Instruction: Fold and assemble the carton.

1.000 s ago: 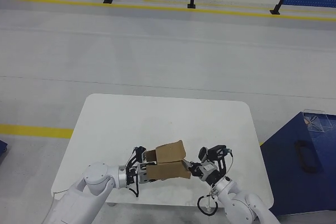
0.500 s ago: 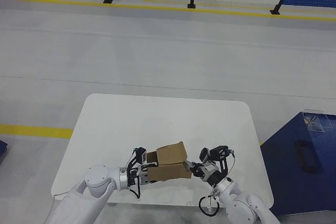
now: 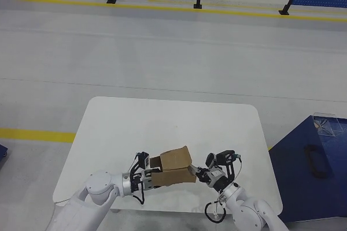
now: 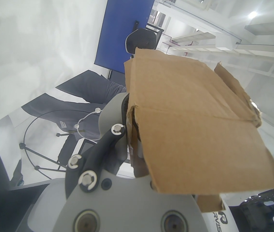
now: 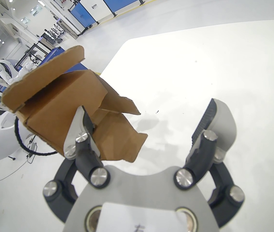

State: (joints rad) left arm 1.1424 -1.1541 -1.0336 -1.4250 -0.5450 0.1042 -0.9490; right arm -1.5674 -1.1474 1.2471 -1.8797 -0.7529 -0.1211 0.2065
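Note:
A brown cardboard carton (image 3: 172,166), partly folded with flaps loose, is held above the near part of the white table (image 3: 162,118). My left gripper (image 3: 146,171) is at the carton's left end and is shut on its wall. In the left wrist view the carton (image 4: 190,126) hides one finger, and the other finger (image 4: 114,119) presses its edge. My right gripper (image 3: 198,172) is at the carton's right end. In the right wrist view this gripper (image 5: 146,107) stands open, with one finger (image 5: 79,124) against the carton (image 5: 62,102) and the other free over the table.
Bare table surface (image 5: 199,56) spreads beyond the carton toward the far edge. A blue panel (image 3: 318,167) stands off the table's right side. The table's near edge (image 3: 162,209) lies just under both arms.
The carton has barely moved between the two grippers. Both arms have shifted only a little.

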